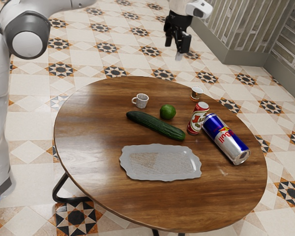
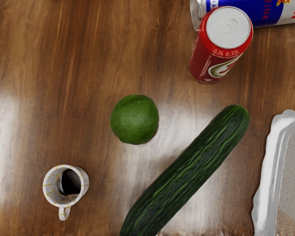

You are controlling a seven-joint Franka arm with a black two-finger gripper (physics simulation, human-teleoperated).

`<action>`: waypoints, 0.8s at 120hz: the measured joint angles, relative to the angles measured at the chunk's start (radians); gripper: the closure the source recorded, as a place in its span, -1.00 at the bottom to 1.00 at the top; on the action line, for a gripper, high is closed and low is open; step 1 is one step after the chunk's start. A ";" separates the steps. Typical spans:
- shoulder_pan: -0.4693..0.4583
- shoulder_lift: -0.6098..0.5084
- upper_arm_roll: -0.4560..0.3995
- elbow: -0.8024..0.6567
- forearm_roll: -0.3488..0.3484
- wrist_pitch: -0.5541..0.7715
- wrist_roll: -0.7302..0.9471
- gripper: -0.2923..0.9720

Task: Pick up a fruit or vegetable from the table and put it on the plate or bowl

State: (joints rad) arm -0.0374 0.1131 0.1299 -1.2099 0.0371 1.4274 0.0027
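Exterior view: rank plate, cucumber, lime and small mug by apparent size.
1. plate, clearly the largest
2. cucumber
3. lime and mug: they look about alike here, so I won't rank them against each other.

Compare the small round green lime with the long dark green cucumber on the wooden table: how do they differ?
Shape: the lime is a ball, the cucumber a long rod. Size: the cucumber is much longer than the lime. Colour: the lime is plain lighter green, the cucumber darker with lengthwise streaks. Both are green and lie on the table, apart.
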 joint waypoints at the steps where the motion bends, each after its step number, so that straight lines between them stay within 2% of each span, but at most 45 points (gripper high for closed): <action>1: -0.001 0.000 0.000 0.000 0.000 -0.002 0.000 -0.54; 28: -0.010 -0.006 0.001 0.010 0.003 -0.035 0.001 -0.54; 42: -0.010 -0.101 -0.003 0.127 0.004 -0.046 0.002 -0.54; 50: 0.033 -0.128 -0.044 0.184 0.005 -0.052 0.003 -0.54; 69: 0.065 -0.021 -0.057 0.139 0.001 -0.053 0.002 -0.54; 83: 0.166 0.115 -0.057 0.136 -0.053 -0.030 0.003 -0.54; 96: 0.182 0.157 -0.058 0.132 -0.076 -0.006 0.004 -0.54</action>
State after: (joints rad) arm 0.1448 0.2699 0.0714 -1.0779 -0.0387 1.4212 0.0063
